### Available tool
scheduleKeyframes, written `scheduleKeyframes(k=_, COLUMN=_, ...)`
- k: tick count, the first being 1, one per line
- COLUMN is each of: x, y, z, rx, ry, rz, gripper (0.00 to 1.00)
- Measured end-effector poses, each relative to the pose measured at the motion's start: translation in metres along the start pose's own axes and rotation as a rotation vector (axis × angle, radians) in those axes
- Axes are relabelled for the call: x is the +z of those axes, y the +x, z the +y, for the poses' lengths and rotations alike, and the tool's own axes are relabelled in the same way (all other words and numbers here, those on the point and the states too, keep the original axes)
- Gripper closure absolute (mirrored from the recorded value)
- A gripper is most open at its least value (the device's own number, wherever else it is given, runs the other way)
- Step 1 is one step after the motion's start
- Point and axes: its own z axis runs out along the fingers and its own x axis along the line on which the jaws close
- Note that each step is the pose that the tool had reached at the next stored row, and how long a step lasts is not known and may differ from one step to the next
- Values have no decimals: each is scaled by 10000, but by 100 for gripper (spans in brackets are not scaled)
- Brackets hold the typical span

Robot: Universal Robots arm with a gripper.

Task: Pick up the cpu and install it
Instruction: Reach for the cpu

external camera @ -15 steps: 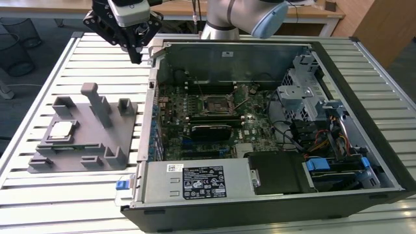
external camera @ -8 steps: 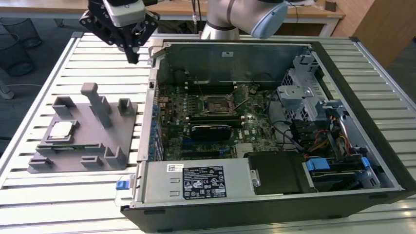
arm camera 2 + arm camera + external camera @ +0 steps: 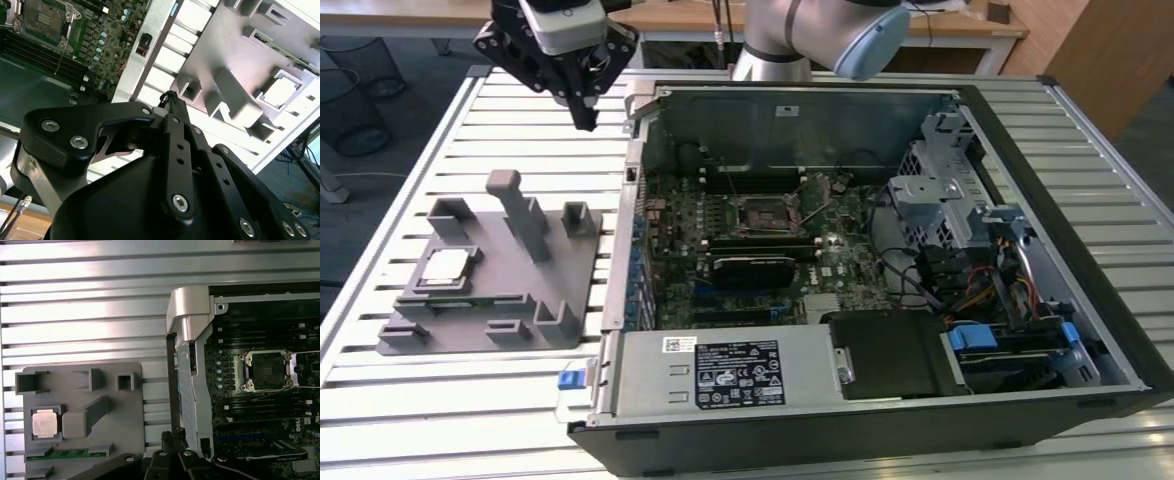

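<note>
A slatted metal surface [image 3: 494, 400] carries everything. At the exterior view's left sits one grey fixture [image 3: 547, 300] with upright posts. The one cpu [image 3: 447, 266] lies flat in a recess on that fixture's left side, silvery top up. In the upper left of the exterior view, the single arm [image 3: 827, 30] holds its hand [image 3: 584, 120] pointing down over the slats, beyond the fixture and beside the case, fingers pressed together on nothing. To the right lies one open computer case [image 3: 854, 440], with one socket [image 3: 765, 212] mid-board.
</note>
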Motion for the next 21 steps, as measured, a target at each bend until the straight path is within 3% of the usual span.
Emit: scheduleKeyframes(k=21, x=8, y=189, z=13, rx=0, ry=0, rz=-1, gripper=89)
